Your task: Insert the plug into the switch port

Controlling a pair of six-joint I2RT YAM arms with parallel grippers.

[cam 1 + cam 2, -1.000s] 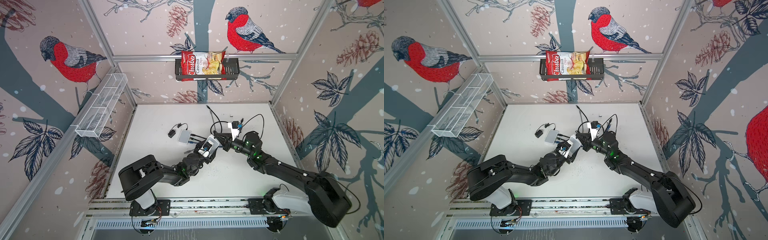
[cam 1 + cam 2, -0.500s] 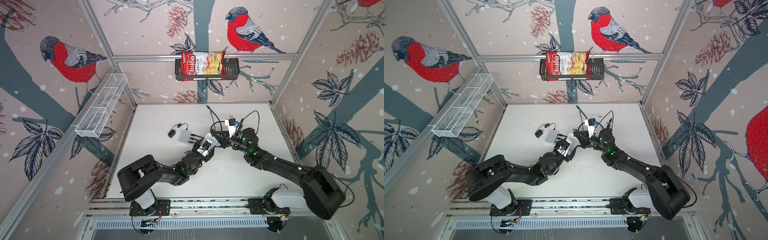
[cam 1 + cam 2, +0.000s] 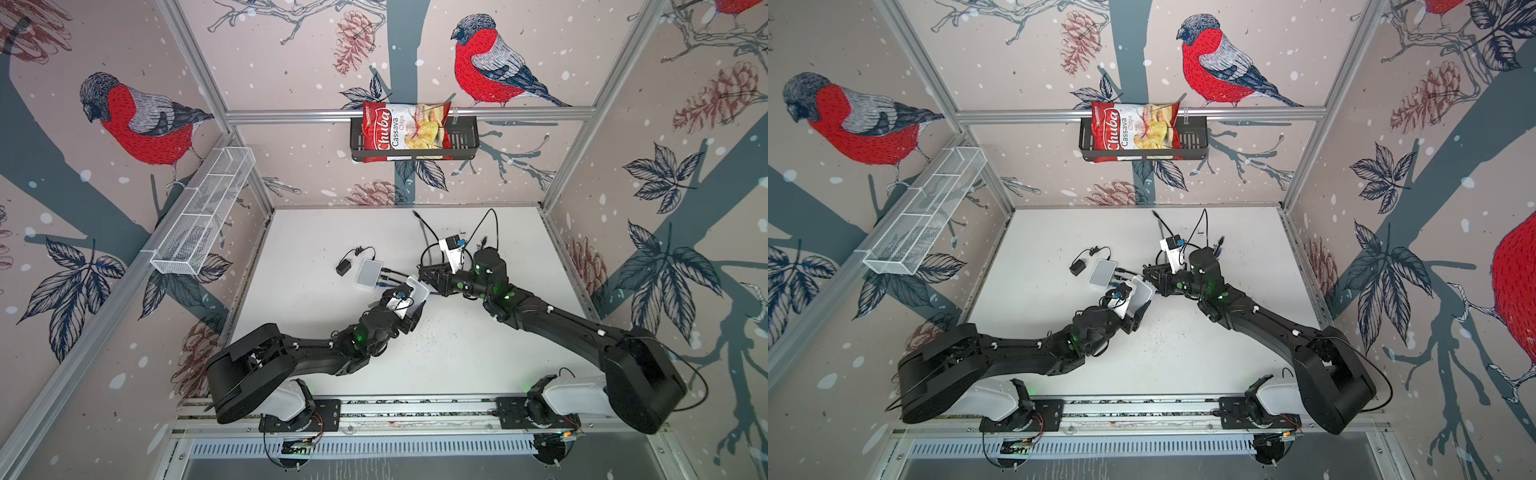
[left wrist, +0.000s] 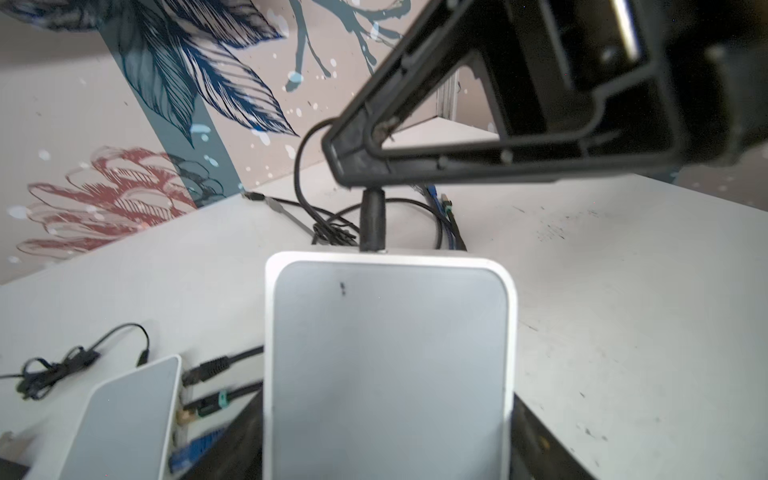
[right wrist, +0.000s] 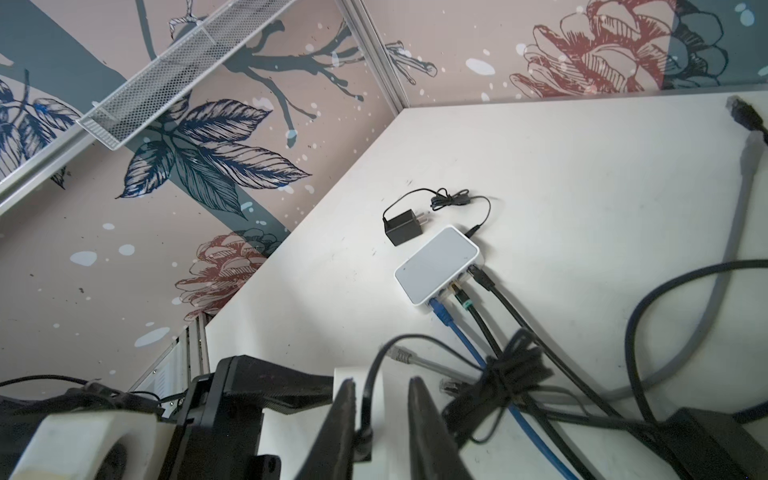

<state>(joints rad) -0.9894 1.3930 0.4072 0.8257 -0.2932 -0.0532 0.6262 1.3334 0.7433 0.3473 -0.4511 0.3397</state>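
Note:
My left gripper [image 4: 386,451] is shut on a white switch [image 4: 388,361] with a grey face, and holds it tilted above the table in both top views [image 3: 417,292] [image 3: 1140,292]. A black plug [image 4: 372,220] stands in a port on the switch's far edge, its cable looping away. My right gripper [image 5: 384,415] is right at that edge [image 3: 432,280], open. The plug [image 5: 362,434] and its cable lie between the fingers, close against one finger [image 5: 345,419]; the other stands apart.
A second white switch [image 3: 369,272] lies on the table with blue and black cables plugged in, beside a black power adapter [image 3: 343,269]. Tangled cables [image 5: 511,374] lie behind my right gripper. A wire basket [image 3: 203,216] hangs on the left wall and a chips bag [image 3: 405,131] on the back wall.
My right gripper's jaws have parted off the plug, which stays in the switch. Before that the right arm pushed toward the switch. The left gripper keeps holding the switch.

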